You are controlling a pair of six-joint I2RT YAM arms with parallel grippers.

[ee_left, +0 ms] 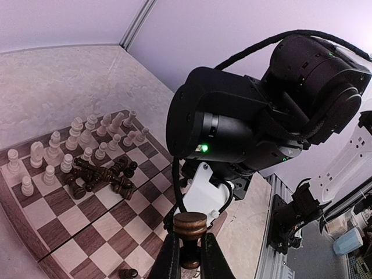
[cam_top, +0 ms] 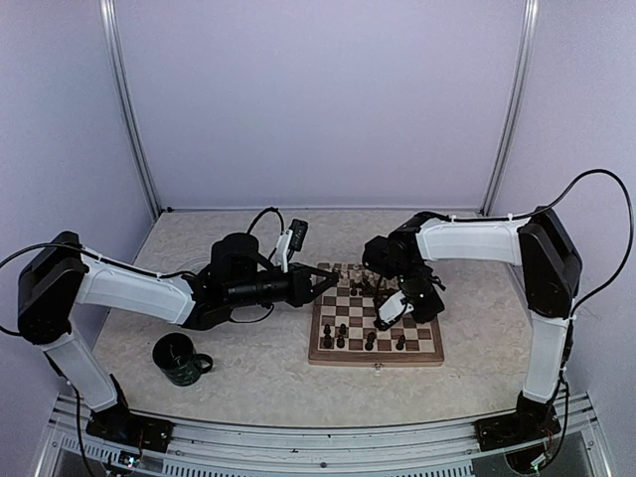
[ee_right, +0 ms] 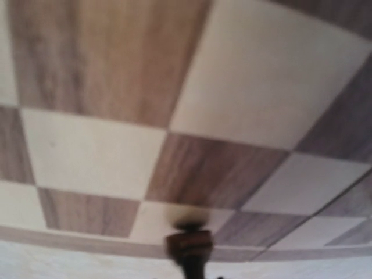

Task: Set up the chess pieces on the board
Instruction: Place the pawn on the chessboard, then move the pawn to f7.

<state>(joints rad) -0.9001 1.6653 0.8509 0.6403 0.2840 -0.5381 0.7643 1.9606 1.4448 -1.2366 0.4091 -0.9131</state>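
We judge that we are partway through the dark side of the setup. Our left gripper [ee_left: 190,247] is clamped on the stem of a dark brown turned wooden chess piece [ee_left: 190,224] and holds it in the air above the left part of the square wooden chessboard of dark brown and cream checks [cam_top: 348,359]. We cannot tell which kind of piece it is. Our right gripper [cam_top: 393,310] hangs low near the right edge of the chessboard, across from the left one. Its wrist view is filled with checks and shows only a blurred dark figurine [ee_right: 189,244] at the bottom edge, so we cannot tell whether those fingers are parted or holding it. The pale cream pieces [ee_left: 75,131] stand upright in ranks along one edge. Just beside them a heap of dark pieces [ee_left: 102,174] lies toppled on the squares, and a few dark ones [cam_top: 370,341] stand upright towards the near edge. A dark green mug [cam_top: 181,358] sits well apart to the left and plays no part. Next, we think the held chess piece must go down upright on its home square among the near ranks. That calls for a path clear of the right arm, a base flat on the wood before the fingers part, and then a return to the heap.
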